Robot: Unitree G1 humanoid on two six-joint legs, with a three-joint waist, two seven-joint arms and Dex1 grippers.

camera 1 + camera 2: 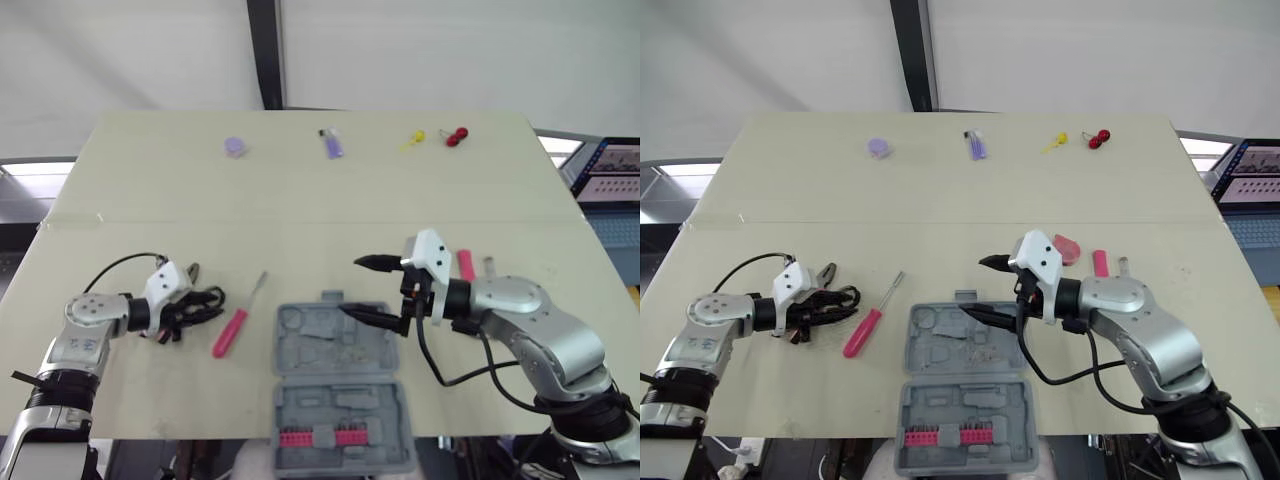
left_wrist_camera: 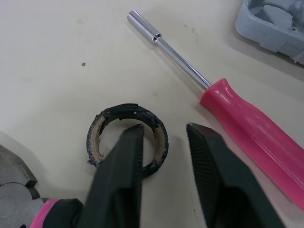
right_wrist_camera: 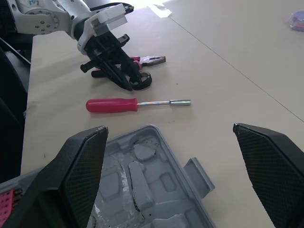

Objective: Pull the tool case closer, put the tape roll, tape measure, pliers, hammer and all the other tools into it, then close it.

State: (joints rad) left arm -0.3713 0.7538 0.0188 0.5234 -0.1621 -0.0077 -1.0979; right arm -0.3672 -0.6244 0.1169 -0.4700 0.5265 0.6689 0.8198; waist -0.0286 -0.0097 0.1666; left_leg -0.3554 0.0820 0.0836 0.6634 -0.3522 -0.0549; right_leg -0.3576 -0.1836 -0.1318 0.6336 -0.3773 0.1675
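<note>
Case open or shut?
Open: the case lies spread flat, both grey moulded halves facing up, pink bits showing in the near half.

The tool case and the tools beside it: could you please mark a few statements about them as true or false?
The tool case lies open. True.
The pink screwdriver is already inside the case. False: it lies on the table, to the case's left.
The right jaws are shut on a hammer. False: they stand wide open above the case, holding nothing.
The left jaws stand open at the tape roll. True.
The pliers lie on the table close to the tape roll. True.
</note>
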